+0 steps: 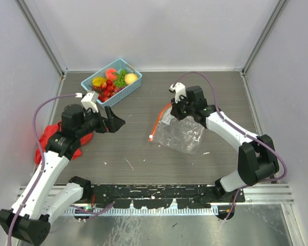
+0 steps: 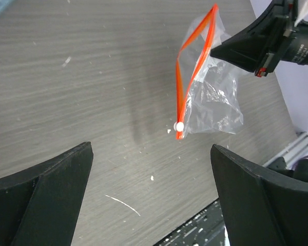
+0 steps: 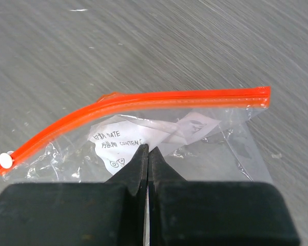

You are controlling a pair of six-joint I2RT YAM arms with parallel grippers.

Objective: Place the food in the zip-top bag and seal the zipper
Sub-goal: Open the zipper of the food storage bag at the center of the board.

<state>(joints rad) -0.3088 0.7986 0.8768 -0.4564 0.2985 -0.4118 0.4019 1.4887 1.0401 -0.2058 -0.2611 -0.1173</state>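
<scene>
right gripper [image 3: 148, 154] pinched together on the clear zip-top bag [image 1: 184, 136] just below the red-orange zipper [image 3: 143, 100], bag held up over the table [image 1: 138, 154] right of centre, left gripper [image 2: 151, 148] spread wide around nothing, food [image 1: 113, 82] heaped in the blue basket [image 1: 124, 93], far left

quick count, top view mostly:
- arms: two, one end effector each, so left end effector [image 1: 116, 119] + right end effector [image 1: 180, 114]
- zip-top bag [image 1: 185, 134]: one
- on it: zipper [image 3: 143, 100] one, white slider [image 3: 6, 160] one, white label [image 3: 143, 134] one
- light-blue basket [image 1: 127, 92]: one
- in basket: green grapes [image 1: 120, 79] one bunch, lemon [image 1: 131, 78] one, second yellow piece [image 1: 99, 81] one, peach [image 1: 111, 73] one
- strawberries [image 1: 107, 92]: several, too small for exact count
- red cloth [image 1: 47, 134]: one
- tabletop [image 1: 143, 154]: one
</scene>
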